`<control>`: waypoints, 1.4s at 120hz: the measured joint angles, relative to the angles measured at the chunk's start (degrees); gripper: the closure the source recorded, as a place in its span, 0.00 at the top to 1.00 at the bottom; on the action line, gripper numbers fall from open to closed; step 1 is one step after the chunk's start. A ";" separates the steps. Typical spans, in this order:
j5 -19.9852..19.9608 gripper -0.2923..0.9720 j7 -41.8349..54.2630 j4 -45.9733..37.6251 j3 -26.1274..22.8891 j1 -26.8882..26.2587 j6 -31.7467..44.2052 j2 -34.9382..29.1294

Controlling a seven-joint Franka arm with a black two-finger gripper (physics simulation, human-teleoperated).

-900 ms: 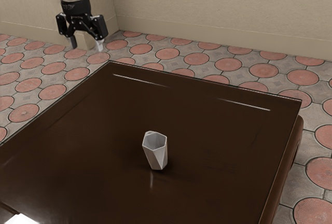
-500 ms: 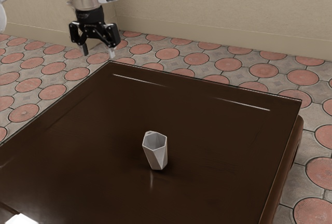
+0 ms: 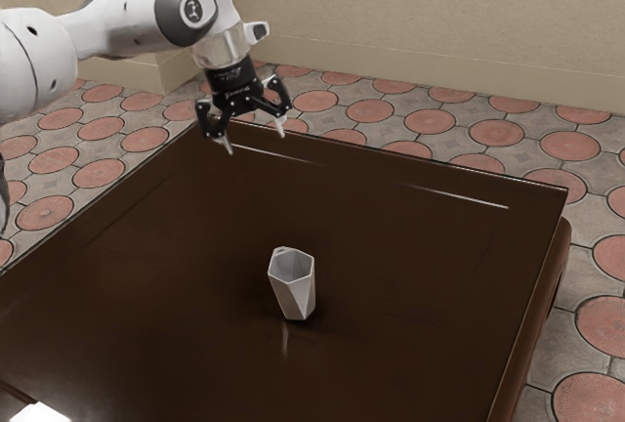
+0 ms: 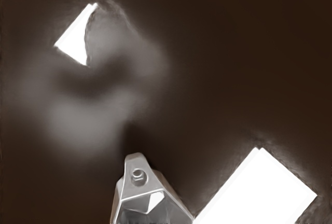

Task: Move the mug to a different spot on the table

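A pale grey faceted mug [image 3: 292, 283] stands upright near the middle of the dark brown table [image 3: 410, 246]. My black gripper [image 3: 253, 136] hangs open above the table's far edge, up and to the exterior view's left of the mug, well apart from it, with nothing between its fingers. In the wrist view the mug [image 4: 148, 195] shows from above against the glossy table top [image 4: 233, 68], with its small handle toward the camera's centre.
The table's far edge [image 3: 371, 173] and its edge on the exterior view's right [image 3: 532, 315] drop to a tiled floor [image 3: 469, 134] with round red tiles. A beige wall [image 3: 439, 2] runs behind. Bright reflections lie on the table top [image 4: 259, 193].
My arm has swung toward the exterior view's right and downward, carrying the open gripper from over the floor to above the table's far edge. The mug has not moved.
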 joint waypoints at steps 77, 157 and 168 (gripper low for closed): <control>-4.22 0.77 -16.53 -12.10 0.00 -2.87 10.26 9.78; -5.97 0.72 -22.04 -13.59 -0.40 -4.33 15.33 14.25; -5.90 0.67 -22.40 -13.69 -0.40 -4.33 15.47 14.26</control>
